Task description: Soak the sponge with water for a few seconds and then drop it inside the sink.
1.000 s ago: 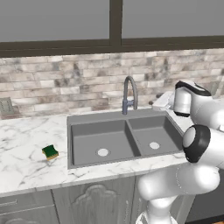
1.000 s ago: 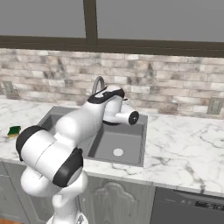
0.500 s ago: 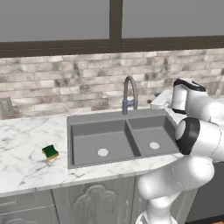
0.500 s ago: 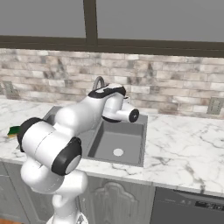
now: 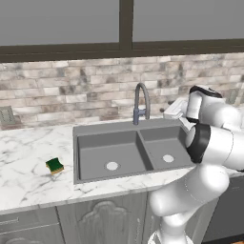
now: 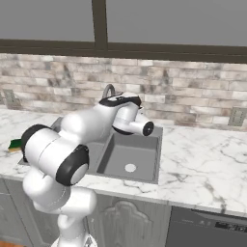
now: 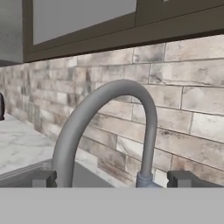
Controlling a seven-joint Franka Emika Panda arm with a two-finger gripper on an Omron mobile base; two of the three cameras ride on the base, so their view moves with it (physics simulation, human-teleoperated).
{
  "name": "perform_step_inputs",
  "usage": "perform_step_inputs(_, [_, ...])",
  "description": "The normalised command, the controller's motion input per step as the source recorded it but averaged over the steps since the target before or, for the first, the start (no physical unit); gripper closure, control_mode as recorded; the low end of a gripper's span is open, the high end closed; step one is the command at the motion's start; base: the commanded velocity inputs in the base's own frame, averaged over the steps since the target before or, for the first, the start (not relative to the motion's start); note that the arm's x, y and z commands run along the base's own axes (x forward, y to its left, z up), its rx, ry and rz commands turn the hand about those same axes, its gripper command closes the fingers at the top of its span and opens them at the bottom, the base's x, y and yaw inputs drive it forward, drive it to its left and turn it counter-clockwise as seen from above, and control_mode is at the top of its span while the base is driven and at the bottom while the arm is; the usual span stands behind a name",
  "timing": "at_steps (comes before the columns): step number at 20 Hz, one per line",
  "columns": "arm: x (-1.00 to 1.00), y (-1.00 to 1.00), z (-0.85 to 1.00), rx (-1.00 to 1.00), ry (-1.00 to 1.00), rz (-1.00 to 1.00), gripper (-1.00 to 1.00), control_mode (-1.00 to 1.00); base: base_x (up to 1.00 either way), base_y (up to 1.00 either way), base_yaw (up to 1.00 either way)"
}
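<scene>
Left base view: one sponge lies on the counter left of the sink, apart from its rim; two basins, two drains. Right base view: the arm has swung nearer the faucet than before. Hand view: the gripper is released, fingertips spread beside the faucet.

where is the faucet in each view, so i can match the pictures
Left base view: the faucet rises at centre, behind the divider of the sink.
Right base view: just its curved top peeks above the white arm, left of centre.
Hand view: its gooseneck arches across the middle, close up.
Shared landmark: the brick backsplash.
</scene>
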Motion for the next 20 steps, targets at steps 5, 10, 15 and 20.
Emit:
perform_step_inputs(5, [0.19, 0.07, -0.07, 0.0, -0.03, 0.0, -1.0, -1.0, 0.0, 0.0, 0.0])
perform_step_inputs(10, [0.14, 0.02, -0.15, 0.0, 0.0, 0.0, -1.0, -1.0, 0.0, 0.0, 0.0])
perform_step_inputs(15, [0.22, 0.0, -0.13, 0.0, 0.0, 0.0, -1.0, -1.0, 0.0, 0.0, 0.0])
perform_step_inputs(20, [0.2, 0.0, -0.08, 0.0, 0.0, 0.0, -1.0, -1.0, 0.0, 0.0, 0.0])
